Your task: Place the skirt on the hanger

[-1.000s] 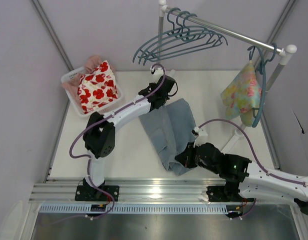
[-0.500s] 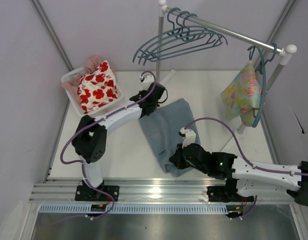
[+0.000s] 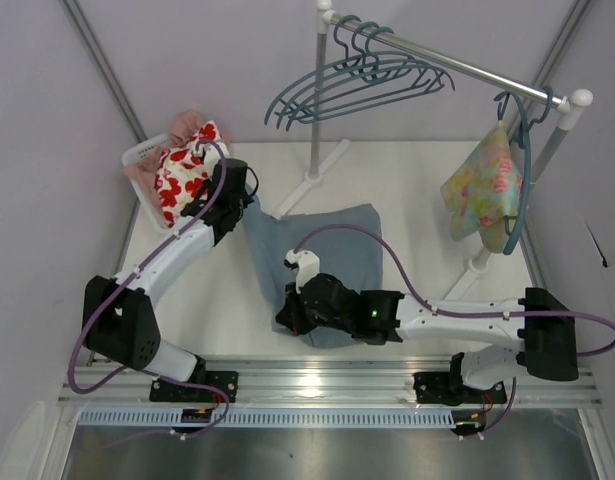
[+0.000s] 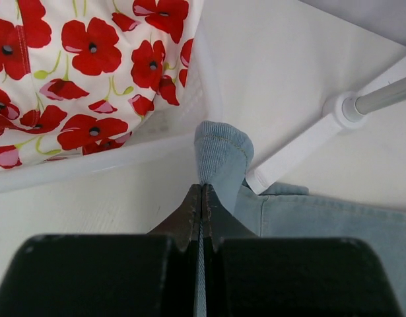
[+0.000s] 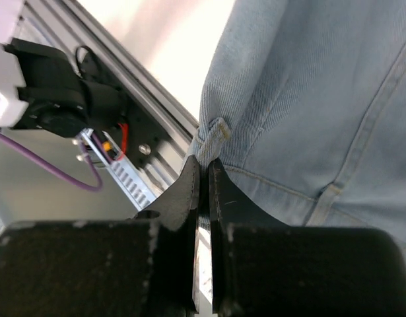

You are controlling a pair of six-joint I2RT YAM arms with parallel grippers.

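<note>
Plainly, both arms are clamped on the denim skirt [image 3: 332, 245], which lies spread on the counter [image 3: 417, 170]. The left gripper [image 4: 203, 193] pinches a bunched far corner just beside the laundry basket [image 3: 137, 153]. The right gripper [image 5: 204, 164] pinches a small tab at the near edge. Both bites look shallow, so the denim may slip free when lifted toward the teal hangers [image 3: 357, 85], mostly close together on the rail [image 3: 467, 68].

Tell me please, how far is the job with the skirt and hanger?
Done: the left gripper and right gripper are each shut on an edge of the skirt. In hand: it lies between them on the table. Left: the empty hangers hang on the rail, none taken; the skirt is on none.
</note>
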